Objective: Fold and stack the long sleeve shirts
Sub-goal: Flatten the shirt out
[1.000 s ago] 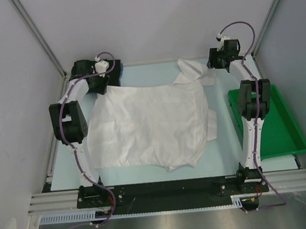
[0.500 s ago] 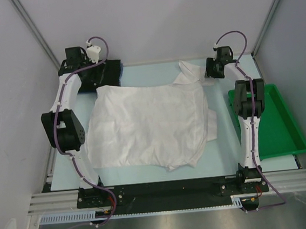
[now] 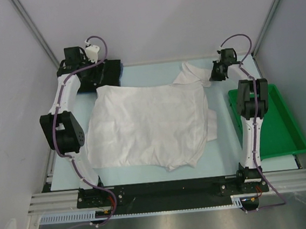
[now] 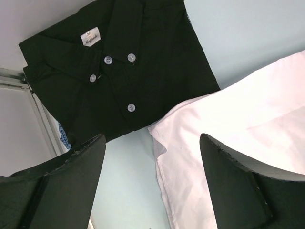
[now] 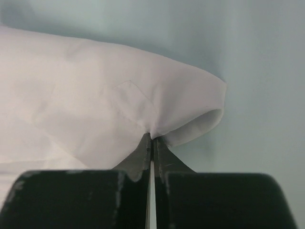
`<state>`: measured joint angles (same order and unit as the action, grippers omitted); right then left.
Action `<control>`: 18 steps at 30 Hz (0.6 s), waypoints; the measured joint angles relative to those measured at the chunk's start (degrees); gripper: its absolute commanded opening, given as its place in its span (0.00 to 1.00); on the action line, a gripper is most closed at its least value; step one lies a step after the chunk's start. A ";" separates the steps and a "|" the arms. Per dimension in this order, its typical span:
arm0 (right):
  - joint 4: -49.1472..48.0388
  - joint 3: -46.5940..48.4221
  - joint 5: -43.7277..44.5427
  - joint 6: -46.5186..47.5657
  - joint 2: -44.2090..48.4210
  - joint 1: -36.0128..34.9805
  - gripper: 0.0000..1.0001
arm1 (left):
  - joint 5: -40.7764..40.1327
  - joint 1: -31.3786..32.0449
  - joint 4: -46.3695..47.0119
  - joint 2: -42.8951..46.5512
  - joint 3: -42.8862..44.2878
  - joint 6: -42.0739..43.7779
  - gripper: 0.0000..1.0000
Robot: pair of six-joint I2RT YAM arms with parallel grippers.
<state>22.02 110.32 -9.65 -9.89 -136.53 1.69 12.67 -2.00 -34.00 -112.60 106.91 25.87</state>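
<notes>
Cloth as thin as the white shirt (image 3: pixel 148 120), spread on the tabletop (image 3: pixel 227 153), should sag and slip, so its sleeve end suits a pinch, where the right tool (image 5: pixel 152 138) is clamped, while the left tool (image 4: pixel 152 143) hangs wide apart over its corner beside the black shirt (image 4: pixel 119 71).

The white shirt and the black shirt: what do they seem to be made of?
White shirt: thin, matt woven cloth, perhaps cotton; it creases and drapes softly. Black shirt: matt, smoother cloth, folded flat; its small pale buttons look glossy, likely plastic.
</notes>
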 measured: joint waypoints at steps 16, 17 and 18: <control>0.42 -8.04 -9.27 -2.19 12.59 1.14 0.44 | 1.09 0.00 0.57 0.55 -2.19 -1.92 0.86; 0.44 -8.35 -9.27 -2.19 12.59 1.03 0.45 | 1.07 0.00 0.63 0.55 -2.19 -1.95 0.86; 0.42 -8.90 -9.25 -2.19 12.59 0.94 0.46 | 1.05 0.00 0.70 0.55 -2.19 -1.95 0.86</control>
<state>22.44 101.43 -18.90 -12.08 -123.94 2.63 13.72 -2.00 -33.30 -112.05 104.73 23.92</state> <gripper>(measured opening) 0.438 0.855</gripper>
